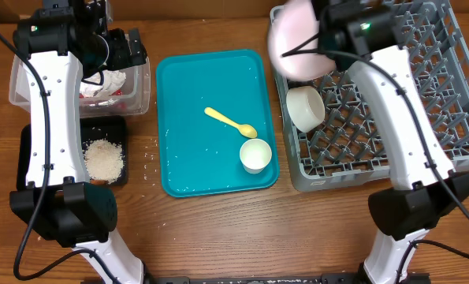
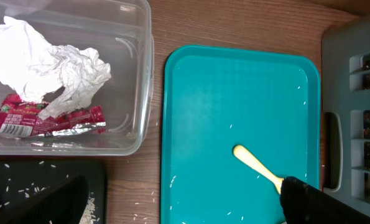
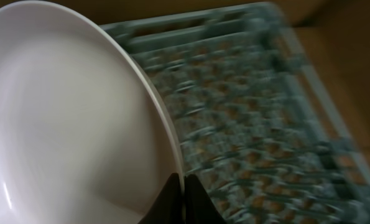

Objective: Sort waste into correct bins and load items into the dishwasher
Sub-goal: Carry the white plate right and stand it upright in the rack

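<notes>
My right gripper (image 3: 183,186) is shut on the rim of a pale-pink bowl (image 3: 66,124) and holds it tilted over the back left of the grey dish rack (image 1: 423,95); the bowl (image 1: 295,39) also shows in the overhead view. A white bowl (image 1: 305,108) lies in the rack. My left gripper (image 2: 185,208) is open and empty, above the gap between the clear tub (image 2: 138,81) and the teal tray. The tub holds the crumpled napkin (image 2: 48,65) and the red wrapper (image 2: 48,121). The black tray (image 1: 29,158) holds rice (image 1: 104,159). The yellow spoon (image 1: 230,122) and small white cup (image 1: 255,155) lie on the teal tray.
The teal tray (image 1: 195,95) lies between the bins and the rack, with loose rice grains on it and on the wood beside it. The rack's back left corner (image 2: 359,74) shows at the right of the left wrist view.
</notes>
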You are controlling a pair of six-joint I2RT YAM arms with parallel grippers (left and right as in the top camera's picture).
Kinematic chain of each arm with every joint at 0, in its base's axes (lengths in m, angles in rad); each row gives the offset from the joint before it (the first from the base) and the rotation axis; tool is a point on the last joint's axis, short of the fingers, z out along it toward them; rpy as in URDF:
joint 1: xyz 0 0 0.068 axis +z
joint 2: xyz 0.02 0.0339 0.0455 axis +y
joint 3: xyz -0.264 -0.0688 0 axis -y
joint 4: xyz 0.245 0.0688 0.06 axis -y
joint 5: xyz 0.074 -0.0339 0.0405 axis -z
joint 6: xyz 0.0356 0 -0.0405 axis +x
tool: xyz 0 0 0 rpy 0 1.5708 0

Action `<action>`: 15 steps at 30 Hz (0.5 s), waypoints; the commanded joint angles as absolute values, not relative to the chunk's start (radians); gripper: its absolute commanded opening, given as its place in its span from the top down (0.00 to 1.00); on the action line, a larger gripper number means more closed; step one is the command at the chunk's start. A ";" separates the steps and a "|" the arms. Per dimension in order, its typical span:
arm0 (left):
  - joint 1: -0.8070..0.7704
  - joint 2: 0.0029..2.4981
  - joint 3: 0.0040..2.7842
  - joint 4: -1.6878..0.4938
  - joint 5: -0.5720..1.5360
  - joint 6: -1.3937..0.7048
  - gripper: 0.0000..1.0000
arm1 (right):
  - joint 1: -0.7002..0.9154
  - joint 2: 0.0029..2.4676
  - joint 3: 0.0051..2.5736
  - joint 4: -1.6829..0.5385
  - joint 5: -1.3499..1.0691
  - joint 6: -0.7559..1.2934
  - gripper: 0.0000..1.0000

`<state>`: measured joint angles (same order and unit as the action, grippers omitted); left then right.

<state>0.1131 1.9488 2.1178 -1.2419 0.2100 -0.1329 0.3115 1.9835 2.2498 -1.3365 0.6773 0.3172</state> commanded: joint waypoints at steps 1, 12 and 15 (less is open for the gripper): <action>0.111 1.942 2.134 -1.242 0.226 -0.150 0.00 | 0.277 1.960 2.257 -1.311 1.037 0.439 0.96; 0.111 1.942 2.134 -1.242 0.226 -0.150 0.00 | 0.209 2.024 2.149 -1.121 1.065 0.385 0.96; 0.111 1.942 2.134 -1.242 0.226 -0.150 0.00 | 0.213 2.053 2.113 -1.076 1.066 0.386 0.96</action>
<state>0.1131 1.9488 2.1178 -1.2419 0.2104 -0.1329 0.2092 2.0151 2.1471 -1.1107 1.0313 0.3874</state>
